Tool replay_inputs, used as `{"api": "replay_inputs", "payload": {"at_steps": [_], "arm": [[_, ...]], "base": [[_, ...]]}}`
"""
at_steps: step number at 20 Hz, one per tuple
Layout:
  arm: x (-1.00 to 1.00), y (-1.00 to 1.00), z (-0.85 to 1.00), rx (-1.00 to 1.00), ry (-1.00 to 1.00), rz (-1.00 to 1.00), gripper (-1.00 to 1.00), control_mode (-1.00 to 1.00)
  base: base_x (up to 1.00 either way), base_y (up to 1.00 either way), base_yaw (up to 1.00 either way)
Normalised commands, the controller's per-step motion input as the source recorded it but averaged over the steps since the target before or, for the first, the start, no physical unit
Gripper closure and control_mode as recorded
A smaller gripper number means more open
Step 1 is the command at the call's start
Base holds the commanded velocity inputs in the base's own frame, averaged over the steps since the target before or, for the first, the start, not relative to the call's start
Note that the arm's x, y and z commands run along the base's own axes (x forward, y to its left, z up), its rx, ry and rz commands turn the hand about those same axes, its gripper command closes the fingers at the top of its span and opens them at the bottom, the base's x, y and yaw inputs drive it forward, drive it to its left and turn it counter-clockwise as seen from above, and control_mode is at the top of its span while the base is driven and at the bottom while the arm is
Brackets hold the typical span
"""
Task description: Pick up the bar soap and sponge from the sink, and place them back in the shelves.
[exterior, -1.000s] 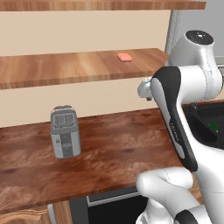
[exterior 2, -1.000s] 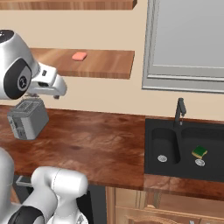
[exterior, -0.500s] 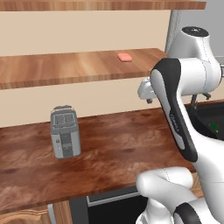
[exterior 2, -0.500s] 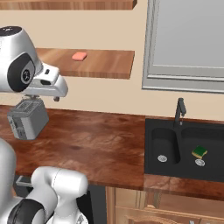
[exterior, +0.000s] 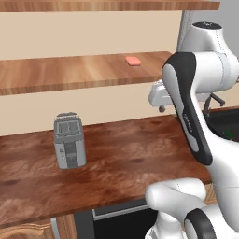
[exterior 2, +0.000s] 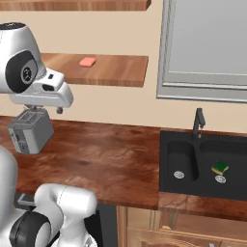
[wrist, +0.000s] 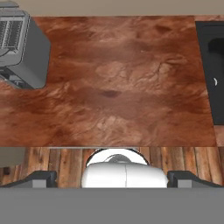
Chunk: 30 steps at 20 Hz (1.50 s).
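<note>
The small salmon-pink rounded bar soap (exterior 2: 87, 61) lies flat on the lower plank of the long brown wooden wall shelves (exterior 2: 116, 72), while the yellow sponge with a dark green scrub top (exterior 2: 220, 168) sits in the larger bowl of the black double-basin sink (exterior 2: 207, 166), just beside its round silver drain. My gripper (wrist: 112, 177) hangs over the reddish-brown wooden table (wrist: 118, 83), left of that sink, jaws spread fully wide and holding nothing. The grey metal toaster (exterior: 69, 140) stands on the table further left of the sink, well apart from it.

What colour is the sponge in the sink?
The sponge is yellow with a green top, clearest in the right base view.
</note>
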Motion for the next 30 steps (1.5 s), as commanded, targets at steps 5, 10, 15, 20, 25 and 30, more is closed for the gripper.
{"api": "replay_inputs", "payload": {"at_steps": [5, 10, 15, 20, 25, 30], "arm": [[0.0, 0.0, 0.0, 0.0, 0.0, 0.0, -1.0, 1.0], [0.0, 0.0, 0.0, 0.0, 0.0, 0.0, -1.0, 1.0], [0.0, 0.0, 0.0, 0.0, 0.0, 0.0, -1.0, 1.0], [0.0, 0.0, 0.0, 0.0, 0.0, 0.0, -1.0, 1.0], [0.0, 0.0, 0.0, 0.0, 0.0, 0.0, -1.0, 1.0], [0.0, 0.0, 0.0, 0.0, 0.0, 0.0, -1.0, 1.0]], "base": [[-0.29, -0.25, 0.0], [-0.23, -0.61, 0.0], [-0.18, -0.75, 0.0], [-0.13, -0.75, -0.01], [0.0, -0.67, -0.03], [0.0, -0.66, -0.01]]}}
